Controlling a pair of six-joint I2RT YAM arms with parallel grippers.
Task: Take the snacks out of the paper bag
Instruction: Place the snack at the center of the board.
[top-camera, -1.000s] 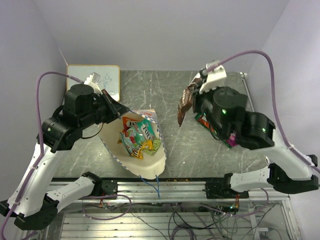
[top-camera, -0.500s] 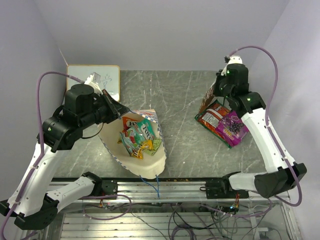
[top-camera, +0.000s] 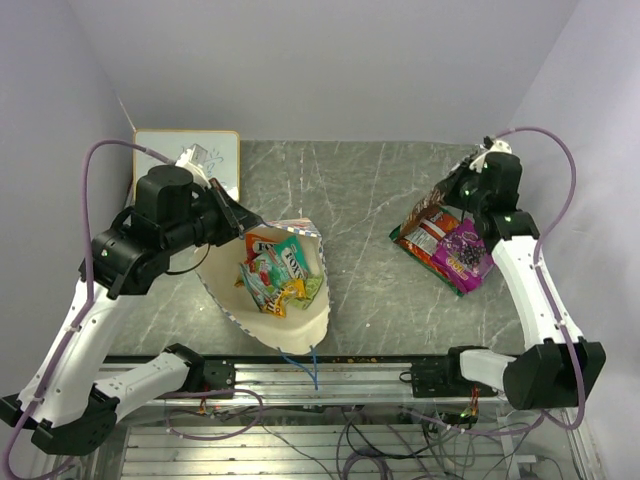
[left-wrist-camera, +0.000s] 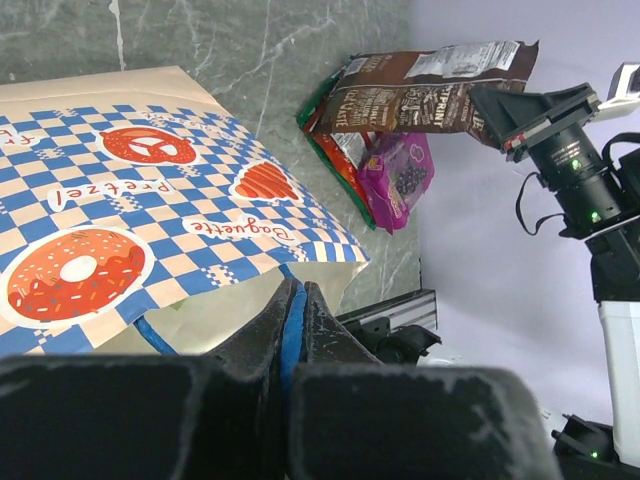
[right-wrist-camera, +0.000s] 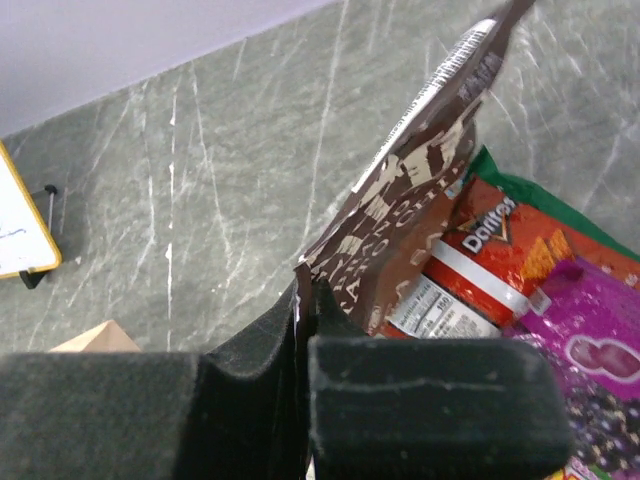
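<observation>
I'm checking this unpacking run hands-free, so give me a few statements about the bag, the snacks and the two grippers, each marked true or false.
1. The paper bag is empty. False: several packets lie inside it.
2. The right gripper is shut on the brown bag. True.
3. The purple packet is inside the paper bag. False: it lies on the table at the right, beside the red chip bag.
4. The left gripper pinches the paper bag at its rim. True.
5. The whiteboard stands at the far right corner. False: it stands at the far left.
</observation>
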